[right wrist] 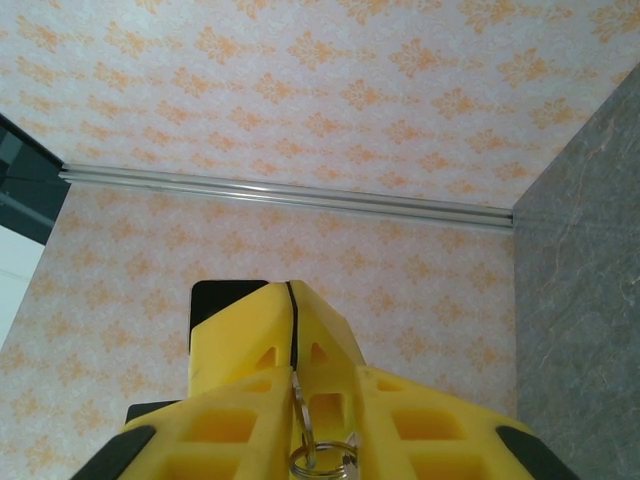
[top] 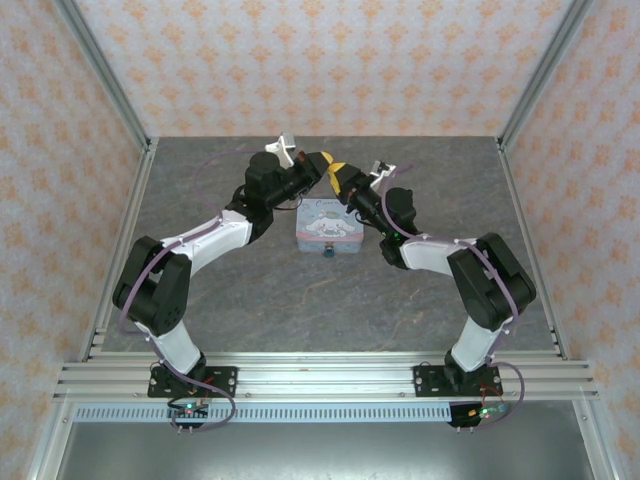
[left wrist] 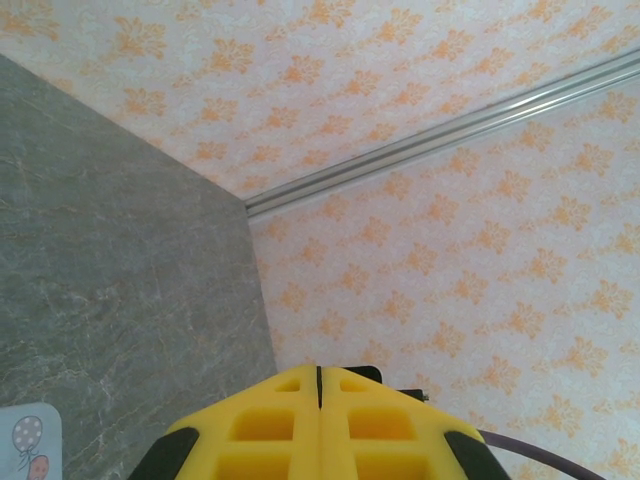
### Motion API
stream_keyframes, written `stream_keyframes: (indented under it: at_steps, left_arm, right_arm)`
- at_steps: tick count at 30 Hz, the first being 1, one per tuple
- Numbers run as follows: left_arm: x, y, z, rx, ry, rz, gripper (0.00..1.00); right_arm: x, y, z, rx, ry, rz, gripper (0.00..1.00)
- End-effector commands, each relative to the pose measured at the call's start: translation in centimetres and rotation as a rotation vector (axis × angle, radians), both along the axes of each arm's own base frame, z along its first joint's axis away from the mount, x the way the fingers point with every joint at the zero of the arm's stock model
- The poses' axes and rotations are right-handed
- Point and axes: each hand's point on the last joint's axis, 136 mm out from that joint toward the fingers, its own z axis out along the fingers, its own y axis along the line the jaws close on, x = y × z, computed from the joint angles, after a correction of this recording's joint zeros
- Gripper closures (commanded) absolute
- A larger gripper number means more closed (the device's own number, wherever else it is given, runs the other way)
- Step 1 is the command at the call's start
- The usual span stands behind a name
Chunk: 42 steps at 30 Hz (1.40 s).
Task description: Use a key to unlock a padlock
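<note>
The tiny dark padlock (top: 327, 254) lies on the grey desk (top: 240, 290), touching the near side of the pastel tin (top: 330, 228), closer to the arm bases than either set of jaws. The tin's lid is shut, so what it holds cannot be told. Both sets of jaws meet just beside each other over the tin's far edge.

The right gripper (right wrist: 291, 290) has its yellow jaws closing on a thin metal key (right wrist: 297, 392). A split ring (right wrist: 322, 458) hangs at the key's end. The left gripper (left wrist: 319, 372) has its jaws pressed together with the key held between them.

Beyond the jaws, desk surface runs to the orange-patterned walls (top: 300, 60) and their metal corner rails (top: 105, 75). Broad desk spreads to either side of them.
</note>
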Motion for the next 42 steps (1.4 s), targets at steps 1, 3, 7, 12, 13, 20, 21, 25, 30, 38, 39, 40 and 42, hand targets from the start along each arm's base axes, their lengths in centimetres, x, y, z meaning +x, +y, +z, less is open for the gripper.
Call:
stream_keyframes:
  at_steps: [1, 3, 7, 12, 13, 20, 21, 25, 30, 38, 39, 40, 42]
  left_arm:
    - [-0.1, 0.1, 0.9, -0.027, -0.035, -0.004, 1.00]
    - [-0.1, 0.1, 0.9, -0.026, -0.035, -0.005, 1.00]
    - [-0.1, 0.1, 0.8, -0.029, -0.034, -0.005, 1.00]
    - [-0.2, 0.3, 0.9, -0.032, -0.033, 0.002, 1.00]
    - [-0.2, 0.3, 1.0, -0.034, -0.033, 0.003, 1.00]
    - [-0.5, 1.0, 1.5, -0.035, -0.041, 0.029, 1.00]
    - [-0.5, 0.9, 1.4, -0.033, -0.036, 0.027, 1.00]
    - [-0.4, 0.9, 1.2, -0.039, -0.030, 0.026, 1.00]
    - [-0.5, 0.9, 1.3, -0.041, -0.031, 0.030, 1.00]
    - [-0.4, 3.3, 1.0, -0.004, 0.000, 0.124, 0.42]
    - [-0.4, 3.7, 1.0, -0.002, 0.003, 0.134, 0.38]
    - [-0.3, 4.1, 0.9, 0.002, 0.009, 0.144, 0.37]
    - [-0.2, 4.5, 0.7, 0.012, 0.021, 0.149, 0.36]
  right_arm:
    - [0.0, 0.4, 1.4, 0.023, -0.038, 0.011, 0.81]
    - [0.0, 0.3, 1.4, 0.024, -0.038, 0.008, 0.83]
    - [0.1, 0.1, 1.2, 0.022, -0.032, 0.002, 0.89]
    - [0.1, -0.1, 0.7, 0.018, -0.020, -0.004, 1.00]
    - [0.1, -0.2, 0.5, 0.016, -0.017, -0.007, 1.00]
    - [0.0, -1.5, -1.1, -0.002, 0.022, -0.039, 1.00]
    - [0.0, -1.6, -1.2, -0.002, 0.023, -0.042, 1.00]
    - [0.0, -1.5, -1.1, -0.001, 0.023, -0.036, 1.00]
    - [0.1, -1.5, -1.2, -0.002, 0.025, -0.035, 1.00]
    - [-0.4, -1.5, -1.0, -0.006, 0.013, -0.013, 1.00]
    - [-0.5, -1.6, -1.0, -0.008, 0.012, -0.010, 1.00]
    - [-0.5, -1.7, -1.1, -0.010, 0.014, -0.011, 1.00]
    - [-0.7, -1.8, -1.3, -0.015, 0.019, -0.008, 1.00]
